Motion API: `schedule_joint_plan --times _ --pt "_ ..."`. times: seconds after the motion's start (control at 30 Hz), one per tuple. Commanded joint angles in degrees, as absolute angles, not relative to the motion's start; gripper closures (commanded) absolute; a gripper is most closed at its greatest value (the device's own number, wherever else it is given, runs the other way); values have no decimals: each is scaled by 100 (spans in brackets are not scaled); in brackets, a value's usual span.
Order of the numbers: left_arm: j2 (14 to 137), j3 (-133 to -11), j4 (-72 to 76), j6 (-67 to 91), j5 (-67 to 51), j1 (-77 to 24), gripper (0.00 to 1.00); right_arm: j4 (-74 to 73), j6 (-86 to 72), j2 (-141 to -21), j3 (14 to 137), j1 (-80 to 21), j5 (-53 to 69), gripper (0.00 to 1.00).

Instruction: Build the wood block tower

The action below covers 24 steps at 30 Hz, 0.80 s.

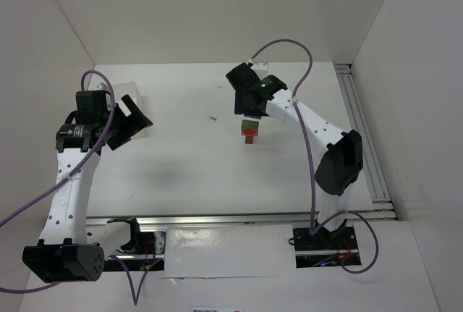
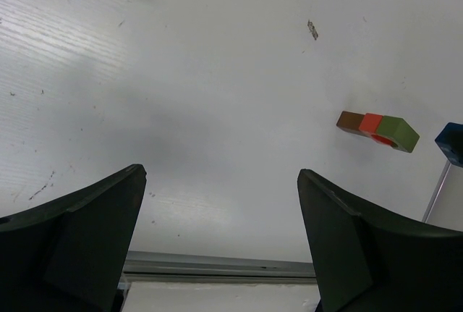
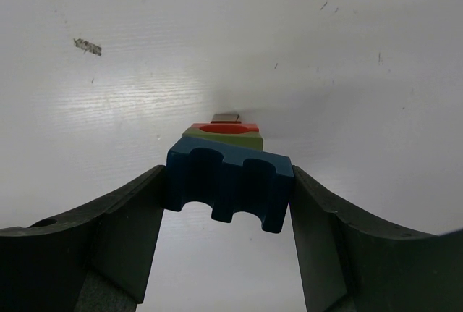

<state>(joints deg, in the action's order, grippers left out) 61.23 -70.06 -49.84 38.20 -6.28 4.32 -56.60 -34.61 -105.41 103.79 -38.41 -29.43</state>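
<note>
Holding blue block [image 3: 228, 176] | right gripper [image 3: 228, 190] | stacked blocks [image 3: 226, 137] near, apart

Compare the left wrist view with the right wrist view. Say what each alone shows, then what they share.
Left wrist only: the left hand, open and empty, and a metal rail. Right wrist only: the right hand shut on the blue block, whose grooves show. Both: the blue block, the red block, the green block and a dark mark on the table.

I see a blue block [image 3: 228, 178], notched underneath, clamped at a slight tilt in the right gripper [image 3: 228, 185], close beside an olive green block [image 3: 217, 139], a red block [image 3: 228, 128] and a brown block [image 2: 351, 120] touching in a row.
</note>
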Motion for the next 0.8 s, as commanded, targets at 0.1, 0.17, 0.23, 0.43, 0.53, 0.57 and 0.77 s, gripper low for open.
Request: schedule_joint_plan --times 0.1,0.17,0.23,0.43,0.53,0.57,0.77 --pt "5986 -7014 -4852 3929 -659 466 1 -5502 -3279 -10591 10371 -3666 -2689 30" --pt "5985 -7014 -4852 3929 -659 466 1 -5449 -3278 -10591 10371 -3665 -2576 30" --pt "5985 -7014 -4852 3929 -659 466 1 -5397 -3278 -10530 10310 -3604 -2575 30" --pt "6038 -7014 -4799 3877 -773 466 1 -5396 -3217 -10529 10257 -3490 -2303 30" --pt "6038 -7014 -4799 3876 -773 466 1 -5292 -3217 -10529 10195 -3489 -2189 30" --pt "6038 -7014 -4799 3876 -773 466 1 -5291 -3217 -10529 10143 -3489 -2188 30" --pt "6038 -6961 -4799 3876 -773 466 1 -5291 -3217 -10591 10204 -3489 -2065 29"
